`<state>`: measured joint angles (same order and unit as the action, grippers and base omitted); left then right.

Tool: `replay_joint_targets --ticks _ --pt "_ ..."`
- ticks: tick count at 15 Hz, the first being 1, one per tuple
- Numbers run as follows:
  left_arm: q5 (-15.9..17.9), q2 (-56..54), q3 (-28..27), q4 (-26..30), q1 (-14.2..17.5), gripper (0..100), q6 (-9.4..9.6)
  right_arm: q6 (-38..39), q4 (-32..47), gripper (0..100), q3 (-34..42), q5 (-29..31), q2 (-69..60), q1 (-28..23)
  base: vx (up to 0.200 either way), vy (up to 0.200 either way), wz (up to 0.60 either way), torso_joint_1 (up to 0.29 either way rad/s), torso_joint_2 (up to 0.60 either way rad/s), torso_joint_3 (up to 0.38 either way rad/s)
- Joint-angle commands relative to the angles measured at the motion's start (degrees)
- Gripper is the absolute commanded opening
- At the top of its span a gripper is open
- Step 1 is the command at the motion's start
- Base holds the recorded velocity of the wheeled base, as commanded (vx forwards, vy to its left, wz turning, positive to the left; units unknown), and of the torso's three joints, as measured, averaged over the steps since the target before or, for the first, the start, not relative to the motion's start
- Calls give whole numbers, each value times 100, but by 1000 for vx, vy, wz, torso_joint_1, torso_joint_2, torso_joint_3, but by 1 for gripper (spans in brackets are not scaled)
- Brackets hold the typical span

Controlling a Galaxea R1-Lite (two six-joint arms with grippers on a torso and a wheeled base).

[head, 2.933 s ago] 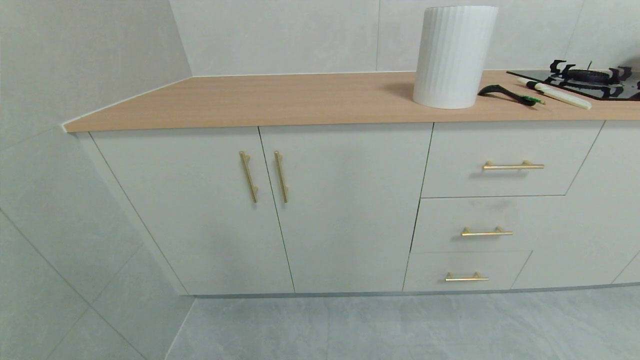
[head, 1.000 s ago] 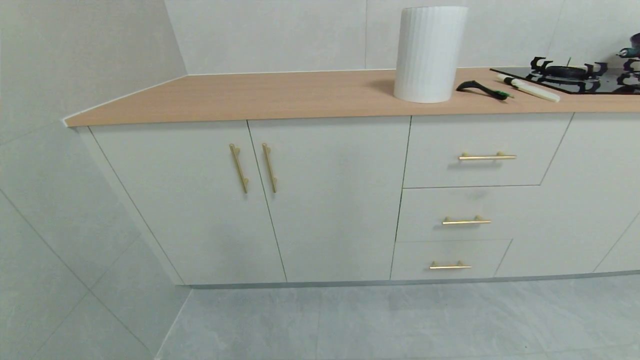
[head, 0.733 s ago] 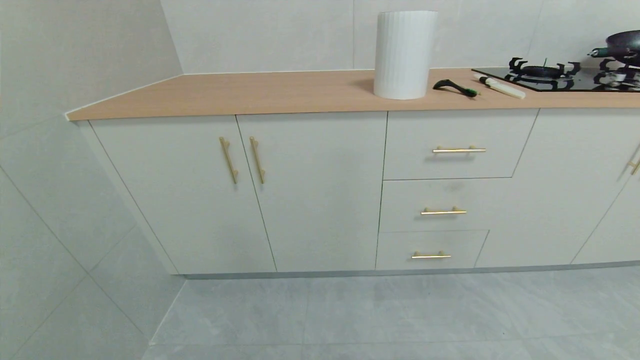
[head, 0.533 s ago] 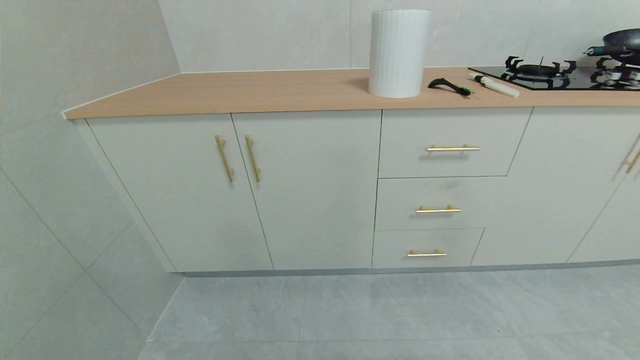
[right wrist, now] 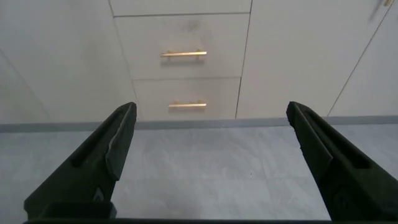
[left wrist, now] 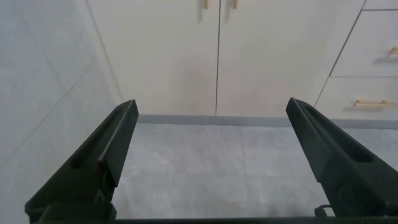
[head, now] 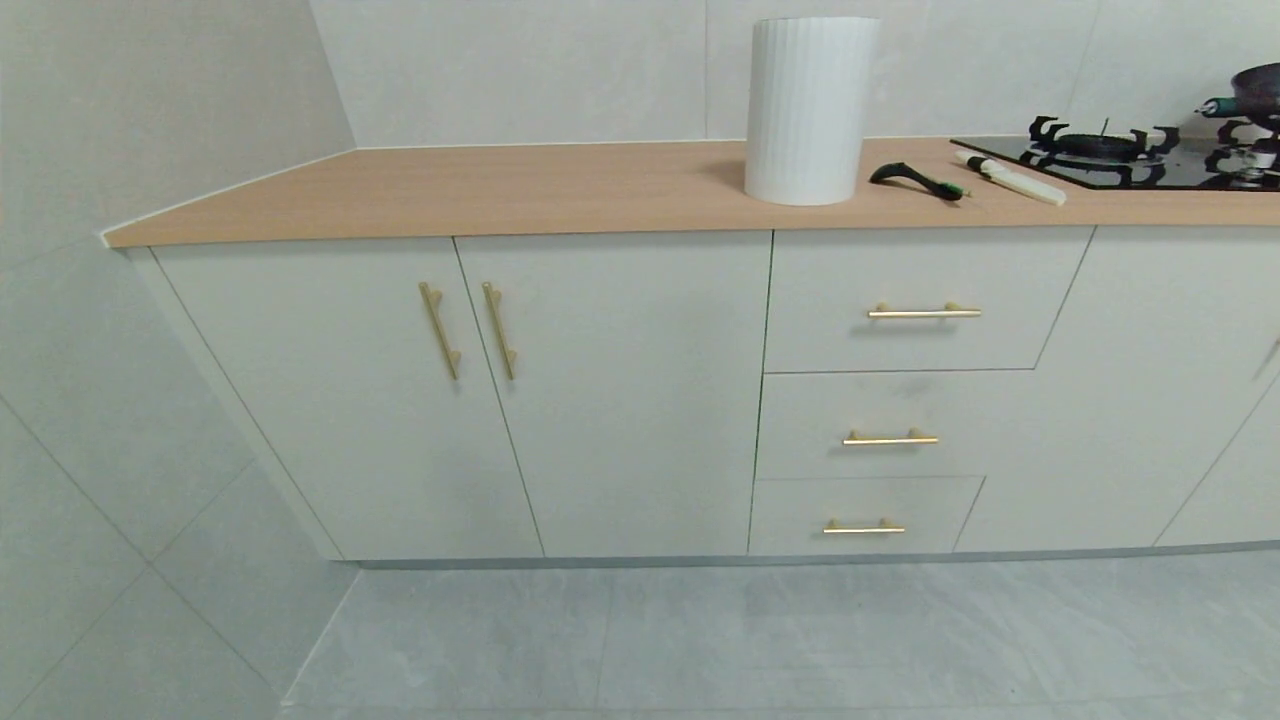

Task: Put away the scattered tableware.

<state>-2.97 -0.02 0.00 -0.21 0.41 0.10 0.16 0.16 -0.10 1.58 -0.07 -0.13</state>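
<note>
**Operator:** How are my fingers set?

**Spotter:** Your left gripper (left wrist: 211, 109) has its two dark fingers (left wrist: 102, 158) spread wide. There is nothing between them and they touch nothing. Your right gripper (right wrist: 211, 109) is the same, with its fingers (right wrist: 326, 158) far apart and empty.

**Operator:** And the arms?

**Spotter:** You have both arms low, hanging over the grey floor tiles (head: 800, 640) and pointing at the cabinet front. Your left faces the pair of cabinet doors (left wrist: 217, 50). Your right faces the lower drawers (right wrist: 183, 65) with their brass handles. Neither gripper is close to the fronts.

**Operator:** Where is the tableware?

**Spotter:** It is up on the wooden countertop (head: 500, 185), towards your right. A black utensil (head: 912, 180) with a green tip lies flat just beside the white ribbed canister (head: 810, 110), on the canister's right. The canister stands upright.

A long cream utensil (head: 1010, 178) lies slanted next to the black one, with its far end at the edge of the black hob (head: 1100, 165). The two utensils are very near each other, but I cannot tell whether they touch. I cannot tell you exactly what kind of utensil either one is.
</note>
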Motion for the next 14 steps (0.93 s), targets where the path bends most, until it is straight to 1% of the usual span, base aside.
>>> replay_joint_targets --ticks 1,9,14 --pt "-1 2 0 -6 2 100 -1 2 2 100 1 0 7 5 200 0 0 2 7 7" --pt "-1 2 0 -6 2 100 -1 2 -7 100 1 0 7 5 200 0 0 3 4 1" --pt "-1 2 0 3 2 100 8 2 2 100 1 0 7 -4 0 0 0 0 0 0"
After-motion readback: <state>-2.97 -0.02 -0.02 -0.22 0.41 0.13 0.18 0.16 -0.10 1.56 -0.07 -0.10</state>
